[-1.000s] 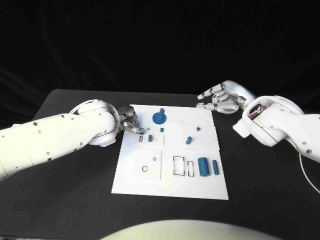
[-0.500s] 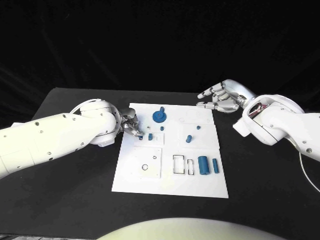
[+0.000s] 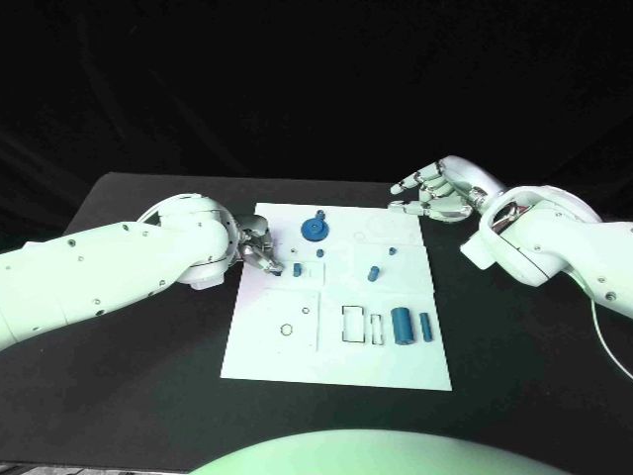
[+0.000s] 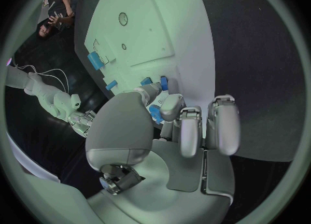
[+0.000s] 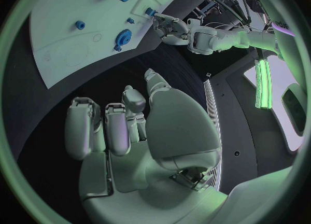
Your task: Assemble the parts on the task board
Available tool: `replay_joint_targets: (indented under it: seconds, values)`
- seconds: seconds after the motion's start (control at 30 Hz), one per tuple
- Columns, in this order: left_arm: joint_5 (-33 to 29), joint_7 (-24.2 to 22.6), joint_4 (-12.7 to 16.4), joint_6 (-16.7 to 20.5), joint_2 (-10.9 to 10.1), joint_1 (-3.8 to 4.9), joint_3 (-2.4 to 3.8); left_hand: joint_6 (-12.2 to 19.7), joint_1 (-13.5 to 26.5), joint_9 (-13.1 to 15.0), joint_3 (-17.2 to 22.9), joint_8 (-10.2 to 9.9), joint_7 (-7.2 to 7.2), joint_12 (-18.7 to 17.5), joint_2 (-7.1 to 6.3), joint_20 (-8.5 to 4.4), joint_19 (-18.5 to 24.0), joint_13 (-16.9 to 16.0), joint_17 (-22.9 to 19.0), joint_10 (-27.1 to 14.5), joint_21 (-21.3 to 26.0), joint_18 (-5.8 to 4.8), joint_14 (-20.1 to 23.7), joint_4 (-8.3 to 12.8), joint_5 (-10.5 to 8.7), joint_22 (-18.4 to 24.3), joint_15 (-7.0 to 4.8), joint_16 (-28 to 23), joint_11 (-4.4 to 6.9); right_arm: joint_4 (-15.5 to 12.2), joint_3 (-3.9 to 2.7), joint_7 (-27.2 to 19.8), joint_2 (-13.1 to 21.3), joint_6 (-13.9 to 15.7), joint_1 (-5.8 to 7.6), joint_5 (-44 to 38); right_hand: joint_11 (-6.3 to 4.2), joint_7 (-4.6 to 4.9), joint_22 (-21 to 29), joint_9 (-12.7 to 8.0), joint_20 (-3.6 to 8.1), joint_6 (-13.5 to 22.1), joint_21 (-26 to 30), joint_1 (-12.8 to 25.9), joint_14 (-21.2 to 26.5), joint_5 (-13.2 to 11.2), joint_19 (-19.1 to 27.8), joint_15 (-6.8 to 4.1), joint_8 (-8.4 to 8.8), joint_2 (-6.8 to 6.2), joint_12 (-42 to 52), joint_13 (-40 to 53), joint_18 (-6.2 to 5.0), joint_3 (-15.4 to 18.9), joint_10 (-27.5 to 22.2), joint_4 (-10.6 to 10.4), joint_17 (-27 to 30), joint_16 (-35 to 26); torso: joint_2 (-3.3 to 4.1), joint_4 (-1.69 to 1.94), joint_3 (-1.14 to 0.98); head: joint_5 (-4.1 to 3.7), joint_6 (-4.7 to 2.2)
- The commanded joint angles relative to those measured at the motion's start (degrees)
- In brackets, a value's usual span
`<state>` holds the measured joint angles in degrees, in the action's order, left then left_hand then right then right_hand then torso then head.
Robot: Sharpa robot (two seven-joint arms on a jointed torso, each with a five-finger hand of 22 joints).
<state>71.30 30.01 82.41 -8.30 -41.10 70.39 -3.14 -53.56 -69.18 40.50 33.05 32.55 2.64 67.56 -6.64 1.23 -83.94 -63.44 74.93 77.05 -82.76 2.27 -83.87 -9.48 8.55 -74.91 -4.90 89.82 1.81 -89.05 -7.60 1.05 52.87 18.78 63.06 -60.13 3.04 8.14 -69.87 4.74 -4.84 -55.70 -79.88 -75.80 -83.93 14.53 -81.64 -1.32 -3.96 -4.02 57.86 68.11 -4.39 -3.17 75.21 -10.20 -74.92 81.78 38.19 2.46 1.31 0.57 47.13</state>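
Left hand (image 3: 260, 251) still pinches a blue part (image 4: 156, 113) at the board's (image 3: 338, 366) left edge, barely shifted; right hand (image 3: 433, 194) stays empty, fingers curled.

Your left arm reached in from nine o'clock, its left hand (image 3: 258, 248) low with the fingers (image 4: 170, 105) curled together, pinching something small and blue. Your right arm came in from three o'clock, bent at the elbow, its right hand (image 3: 433, 196) raised toward one o'clock, empty, fingers (image 5: 84, 125) loosely bent and apart.
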Motion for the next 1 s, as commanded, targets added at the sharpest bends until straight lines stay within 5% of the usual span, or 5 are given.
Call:
replay_joint_targets:
  seconds: [0.03, 0.47, 1.0]
  values:
    - [0.4, 0.4, 0.0, -2.5, 0.0, -0.14, -0.13, -0.4, -0.4, 0.1, 6.2, 0.2, -0.47, 0.2, -0.06, -0.14, -2.6, -0.1, 15.1, 0.3, -0.1, -0.09, -6.1, 6.0, 0.3, -6.5, -0.16, 0.2, 0.1, 0.0, 0.0, -0.3, 0.0, -0.7, -0.05, -0.1, 0.06, 0.05, 0.1, -0.1, 0.2, -0.5, 0.2, -0.2, -3.3, 0.3, 0.4, 0.0, -0.15, 0.34, 0.2, 0.0, 0.32, 0.4, -0.2, 0.0, -2.4, -0.3, 0.01, 0.03, 0.03, 0.03, -0.03]
    - [-0.7, 0.7, -0.2, -2.0, 0.7, -0.13, -0.13, -0.5, -0.3, 0.0, 6.3, 0.3, -0.5, 0.2, -0.12, -0.13, -2.5, 0.0, 15.1, 0.4, 0.0, -0.08, -6.1, 6.0, 0.29, -6.4, -0.15, 0.2, 0.11, 0.0, 0.0, -0.3, -0.1, -0.7, -0.08, -0.1, 0.06, 0.05, 0.1, -0.1, 0.2, -0.5, 0.2, -0.2, -3.3, 0.4, 0.4, 0.0, -0.17, 0.41, 0.2, 0.0, 0.31, 0.4, -0.3, -0.1, -2.4, -0.3, -0.01, -0.02, -0.01, 0.35, 0.05]
    - [-2.4, 4.9, -2.0, -4.6, 2.7, -0.1, -0.15, -2.0, 6.0, -0.1, 4.4, 0.9, -1.09, 0.1, 0.02, -0.28, -2.5, 0.1, 15.1, 0.6, 0.2, -0.02, -6.1, 2.0, 0.1, -6.3, -0.49, 0.2, 0.5, 0.1, 0.01, -0.1, -0.2, -1.1, -0.09, 0.0, 0.06, 0.05, 0.1, -0.1, 0.2, -0.6, 0.3, -0.1, -3.3, 0.4, 0.4, 0.0, -0.18, 0.47, 0.2, 0.0, 0.31, 0.5, -0.3, -0.1, -2.4, -0.4, 0.03, -0.03, 0.0, -0.01, 0.14]
